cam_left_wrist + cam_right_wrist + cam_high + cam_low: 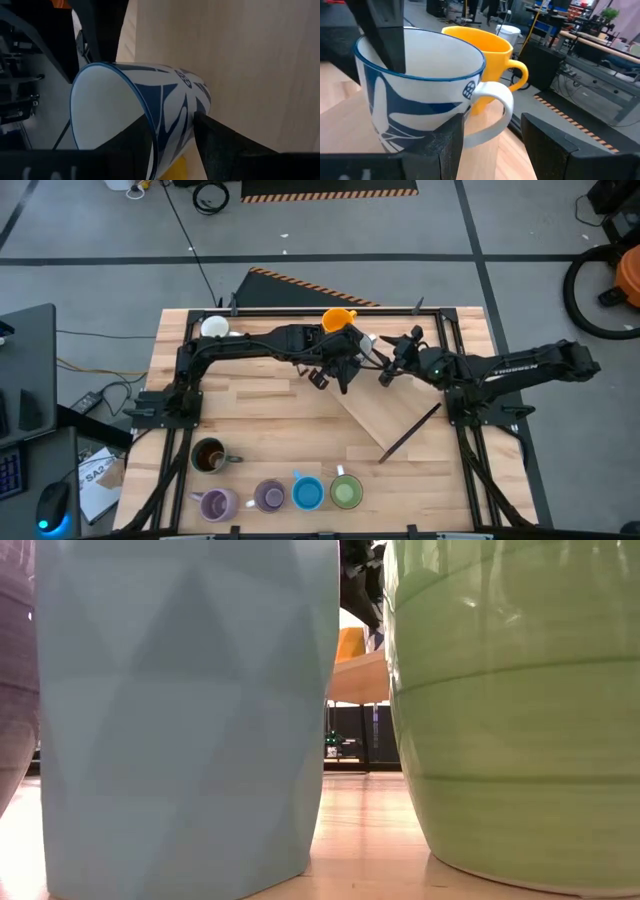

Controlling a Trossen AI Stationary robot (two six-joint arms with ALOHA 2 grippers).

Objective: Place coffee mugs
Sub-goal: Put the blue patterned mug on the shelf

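From above, the left gripper [352, 352] and right gripper [378, 360] meet beside the orange mug [338, 319]. Left wrist: fingers [220, 137] pinch the blue-and-white mug's [150, 107] rim. Right wrist: jaws spread wide around its handle [495, 100].

- My right gripper [492, 137] stands open; my jaws flank the handle of a white-and-blue mug [417, 87].
- Beyond it stands an orange mug [487, 55].
- Another dark finger [382, 32] dips inside the near mug's rim.
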